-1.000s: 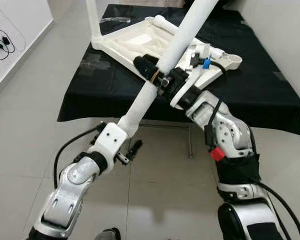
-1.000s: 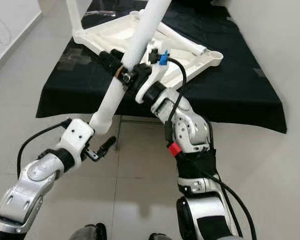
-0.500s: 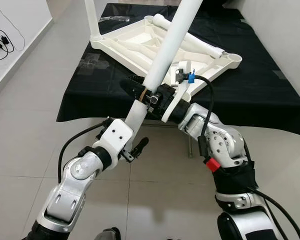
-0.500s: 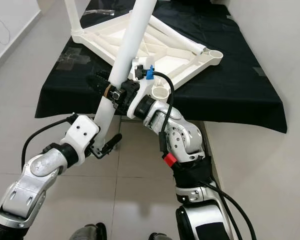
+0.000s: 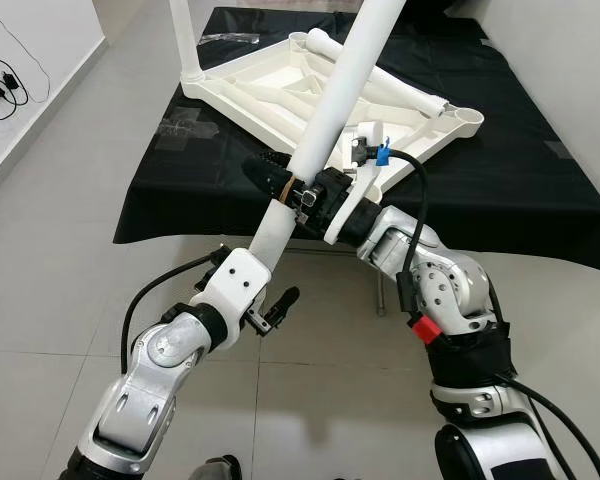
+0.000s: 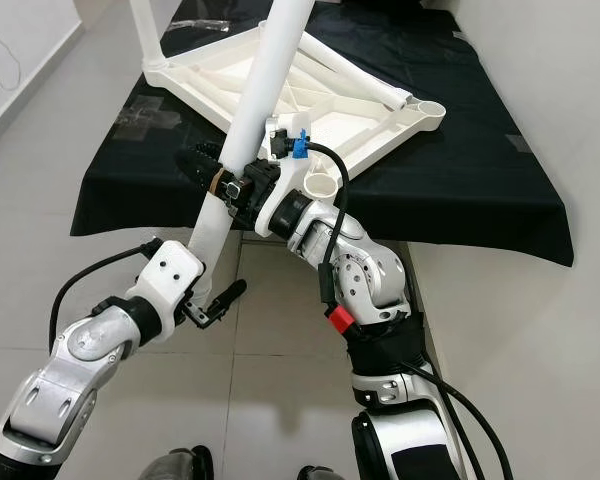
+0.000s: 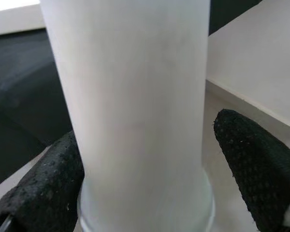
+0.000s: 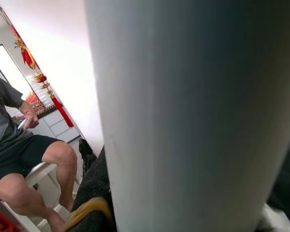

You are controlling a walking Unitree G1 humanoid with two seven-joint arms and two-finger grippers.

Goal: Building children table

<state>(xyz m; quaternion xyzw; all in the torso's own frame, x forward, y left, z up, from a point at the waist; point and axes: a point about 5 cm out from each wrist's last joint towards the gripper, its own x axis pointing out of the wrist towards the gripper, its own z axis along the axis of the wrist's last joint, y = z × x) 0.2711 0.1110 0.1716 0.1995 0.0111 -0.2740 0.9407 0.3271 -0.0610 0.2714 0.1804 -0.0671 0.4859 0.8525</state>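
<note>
right end effector grips white leg (image 5: 325,110), left open around it; tabletop (image 5: 280,85) upturned.

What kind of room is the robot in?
Probably a room in a home: pale floor tiles, a black cloth bearing an upside-down white tabletop, and a person sitting on a stool near red hanging decorations.

No legible text, label, brand or number anywhere
</note>
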